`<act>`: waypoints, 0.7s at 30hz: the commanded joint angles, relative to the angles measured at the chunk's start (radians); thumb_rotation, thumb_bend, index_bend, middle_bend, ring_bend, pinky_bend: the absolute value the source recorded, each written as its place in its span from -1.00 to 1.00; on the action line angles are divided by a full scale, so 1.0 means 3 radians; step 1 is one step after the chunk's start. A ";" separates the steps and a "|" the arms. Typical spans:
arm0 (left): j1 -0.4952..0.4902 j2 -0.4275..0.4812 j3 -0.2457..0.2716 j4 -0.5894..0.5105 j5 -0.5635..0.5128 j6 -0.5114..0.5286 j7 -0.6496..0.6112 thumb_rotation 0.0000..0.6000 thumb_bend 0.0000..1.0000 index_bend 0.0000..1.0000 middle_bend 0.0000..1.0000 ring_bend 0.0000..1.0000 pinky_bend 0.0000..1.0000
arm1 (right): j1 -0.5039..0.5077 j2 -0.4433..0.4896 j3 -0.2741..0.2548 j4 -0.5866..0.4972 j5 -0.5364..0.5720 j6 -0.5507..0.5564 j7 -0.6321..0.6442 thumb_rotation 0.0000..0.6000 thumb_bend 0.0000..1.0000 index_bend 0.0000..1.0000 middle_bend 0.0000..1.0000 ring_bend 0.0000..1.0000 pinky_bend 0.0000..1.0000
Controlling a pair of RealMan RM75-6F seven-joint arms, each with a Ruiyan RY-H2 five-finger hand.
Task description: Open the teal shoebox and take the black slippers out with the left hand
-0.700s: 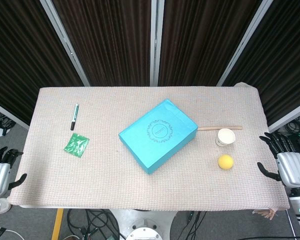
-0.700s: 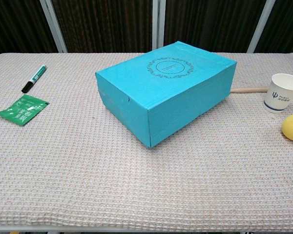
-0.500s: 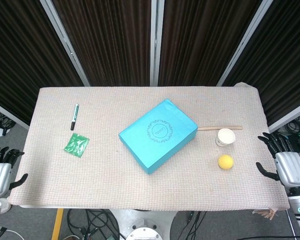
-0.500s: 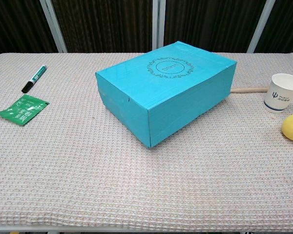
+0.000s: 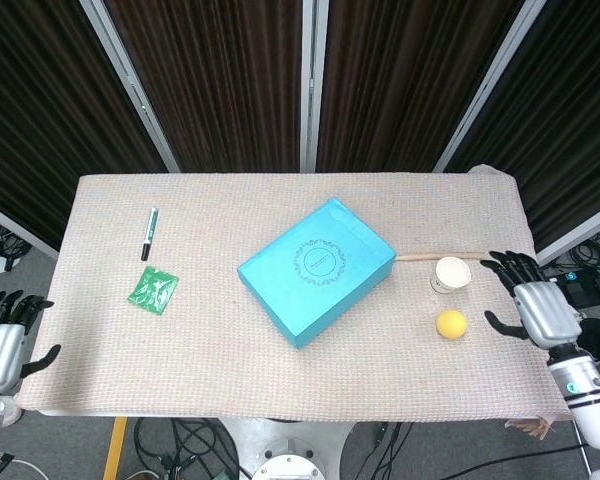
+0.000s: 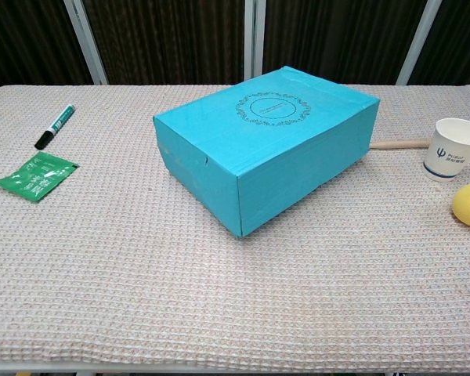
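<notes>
The teal shoebox (image 5: 317, 270) is sitting closed near the middle of the table (image 5: 230, 400), turned at an angle to the table's edges, its lid with the ornamental emblem facing up; the black slippers are lying hidden inside, if present at all. Just beside the box on the robot's right, a wooden stick (image 5: 420, 257) is lying behind a paper cup (image 5: 451, 274), with a yellow ball (image 5: 451, 323) near the cup. Well apart on the other side, a marker (image 5: 149, 233) and a green packet (image 5: 153, 289) are resting on the cloth. The right hand (image 5: 537, 305) is hovering over the table's right edge, fingers spread and grasping nothing; the left hand (image 5: 2, 342) is hanging off the left edge, likewise released. The opening step is judged as not yet begun. The next move is calling for a hand reaching the lid's edge and lifting it without shoving the box.
</notes>
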 commanded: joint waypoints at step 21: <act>0.0086 -0.0064 0.0024 0.0058 -0.0021 0.0075 -0.0168 1.00 -0.62 -0.49 -0.61 -0.80 -0.84 | 0.1415 -0.1461 0.0440 0.1501 0.0855 -0.1784 0.0565 1.00 -0.76 -0.75 -0.60 -0.60 -0.56</act>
